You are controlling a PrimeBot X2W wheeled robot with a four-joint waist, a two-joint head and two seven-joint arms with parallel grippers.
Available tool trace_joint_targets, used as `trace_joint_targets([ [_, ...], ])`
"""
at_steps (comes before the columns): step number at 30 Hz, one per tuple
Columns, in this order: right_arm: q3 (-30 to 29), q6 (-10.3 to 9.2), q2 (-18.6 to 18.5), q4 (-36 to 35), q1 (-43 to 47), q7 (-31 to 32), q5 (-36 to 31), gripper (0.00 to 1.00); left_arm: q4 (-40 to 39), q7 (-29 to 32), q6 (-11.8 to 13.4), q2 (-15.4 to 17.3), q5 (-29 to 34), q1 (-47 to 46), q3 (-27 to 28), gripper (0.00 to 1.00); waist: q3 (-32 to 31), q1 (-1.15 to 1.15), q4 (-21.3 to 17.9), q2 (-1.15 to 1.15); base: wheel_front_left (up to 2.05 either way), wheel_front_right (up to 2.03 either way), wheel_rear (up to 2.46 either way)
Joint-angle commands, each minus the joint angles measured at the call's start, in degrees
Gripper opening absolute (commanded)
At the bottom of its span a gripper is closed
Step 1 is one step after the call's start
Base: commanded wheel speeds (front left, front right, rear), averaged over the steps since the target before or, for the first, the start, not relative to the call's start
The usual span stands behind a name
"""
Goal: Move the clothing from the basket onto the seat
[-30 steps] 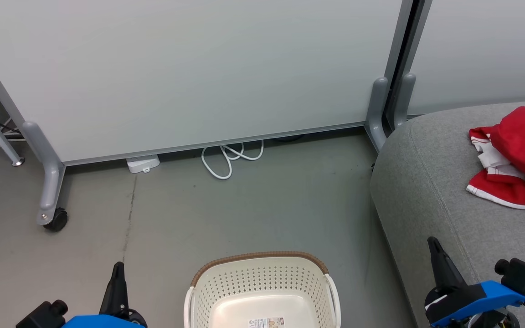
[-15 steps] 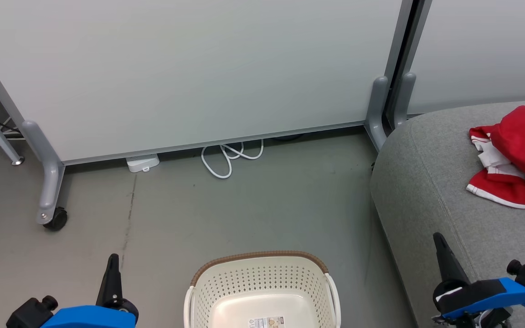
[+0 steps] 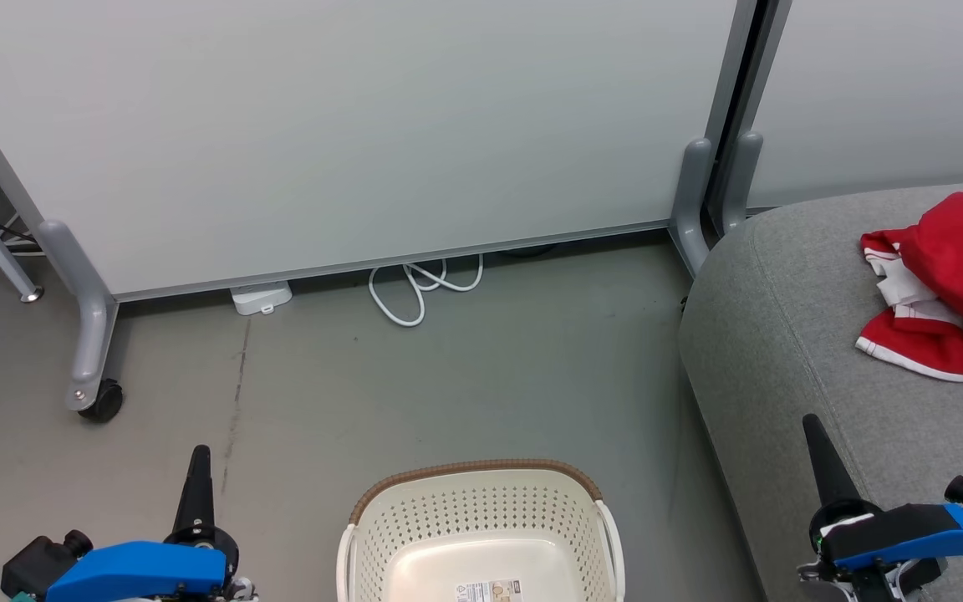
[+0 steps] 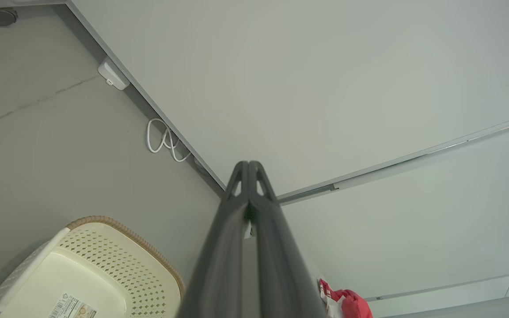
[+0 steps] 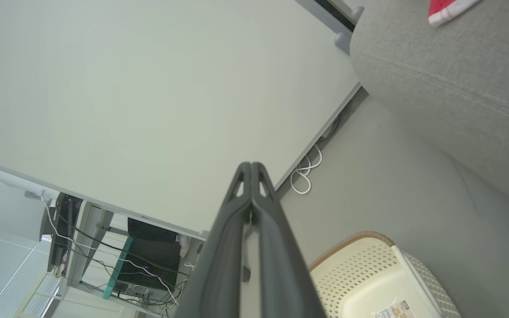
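— What is seen at the far left?
— A caster (image 3: 104, 402) under the leg of a pale partition panel (image 3: 364, 125) is seen on the grey floor (image 3: 490, 376). Just right of it, low in the head view, the left gripper (image 3: 199, 453) is pointed up. Its two dark fingers are pressed together and nothing is held between them.

— And toward the middle?
— A white power adapter (image 3: 261, 298) and a looped white cable (image 3: 415, 293) are laid along the panel's lower edge. Nearer the camera, the cream perforated basket (image 3: 473, 466) with a brown woven rim is stood on the floor between the two grippers. A printed label (image 3: 488, 591) is shown on its bare bottom.

— Where is the clothing found?
— At the right, the light-grey sofa seat (image 3: 782, 334) is placed near the basket, with a strip of floor between them. The right gripper (image 3: 809, 422) is seen against the seat's front part, its fingers clenched on nothing. Farther right, the red clothing (image 3: 950, 276) with white trim is heaped on the seat and cut by the picture's edge, well apart from both grippers. Whether one garment or two are heaped cannot be told.
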Motion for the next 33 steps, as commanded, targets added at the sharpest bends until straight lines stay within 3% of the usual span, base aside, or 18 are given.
trace_joint_targets([
  [1, -0.3, 0.02, -0.3, -0.8, -1.3, 0.5, 1.9, 0.0, -0.8, 0.5, -0.1, 0.1, -1.4, -1.4, 0.6, 0.0, 0.0, 0.0, 0.0, 0.0, 0.0, 0.0, 0.0],
  [33, -1.5, 0.02, -0.3, -1.9, -1.8, 3.2, 20.3, 0.0, -1.8, 4.9, -0.1, -0.5, -15.4, -3.8, 3.2, 0.0, 0.3, 0.0, -0.1, 0.0, 0.0, 0.0, 0.0],
])
